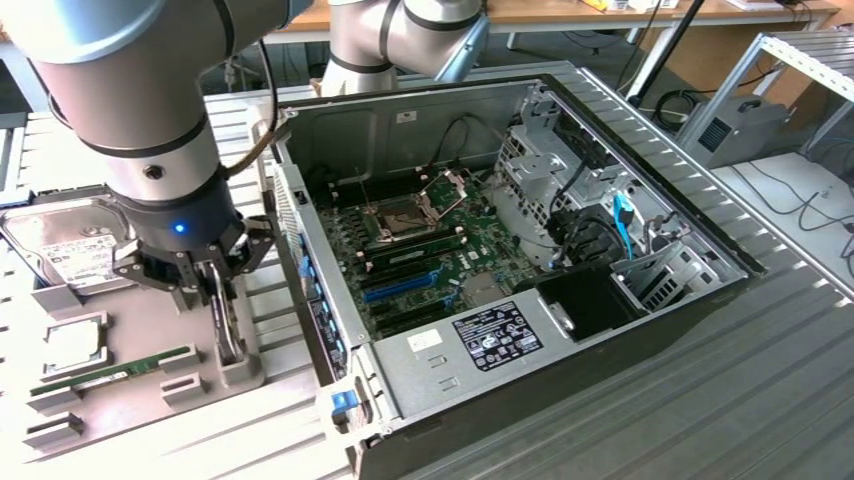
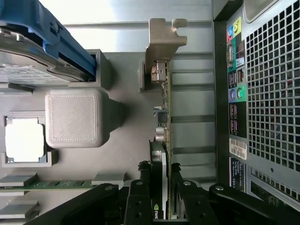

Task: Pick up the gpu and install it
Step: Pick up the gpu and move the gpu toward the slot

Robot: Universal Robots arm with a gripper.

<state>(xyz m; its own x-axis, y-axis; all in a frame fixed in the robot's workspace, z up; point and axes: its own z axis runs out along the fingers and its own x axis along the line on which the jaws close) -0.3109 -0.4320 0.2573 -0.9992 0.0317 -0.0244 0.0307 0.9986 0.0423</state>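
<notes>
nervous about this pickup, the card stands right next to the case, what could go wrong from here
The end effector straddles the gpu at one end, away from its metal bracket, so the card may tilt when lifted. The bracket sits against the gray holder, close beside the computer case; it could snag either.

The gpu [image 2: 164, 117] is a green card with a silver bracket [image 2: 161, 44] and black fan cover [image 2: 158, 161]; the gripper [image 2: 160, 187] is black. The tray [image 2: 126, 154] is plain grey, its block [image 2: 72, 117] finely ribbed. The hard drive [image 1: 54, 225] is silver with a white label [image 1: 80, 262], the memory stick [image 1: 114, 375] green. The computer case [image 2: 276, 93] is silver-grey with a dark outer side, its back a grid of small holes; the motherboard [image 1: 454, 255] is green with a blue slot [image 1: 398, 290].
</notes>
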